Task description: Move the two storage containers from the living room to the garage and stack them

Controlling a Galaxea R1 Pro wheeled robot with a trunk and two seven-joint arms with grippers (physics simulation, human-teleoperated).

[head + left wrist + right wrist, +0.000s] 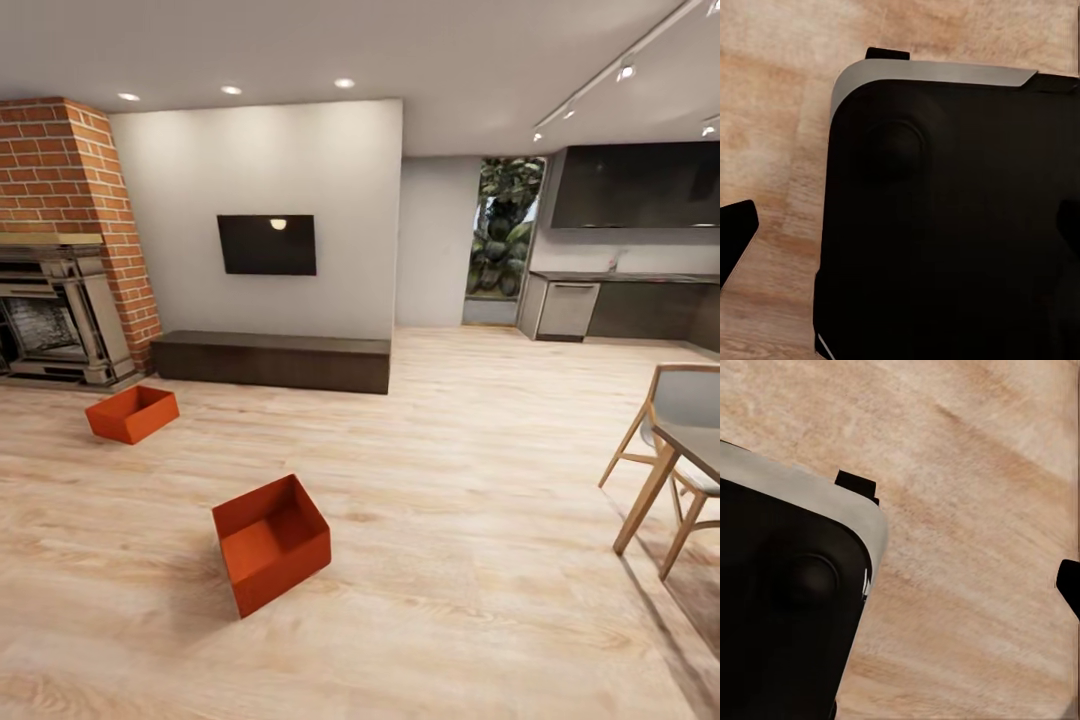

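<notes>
Resting apart on the wood floor (480, 450), both storage containers, near (272, 541) and far (132, 412), lie ahead; the jaws are open.

1. The two storage containers, the nearer (272, 543) and the farther (132, 413), are showing plain orange-red.
2. The plank floor (470, 470) is showing pale wood grain.
3. The fireplace (75, 180) is showing red brick.
4. The low cabinet (272, 360) is looking dark brown.
5. The TV (266, 244) is showing black.
</notes>
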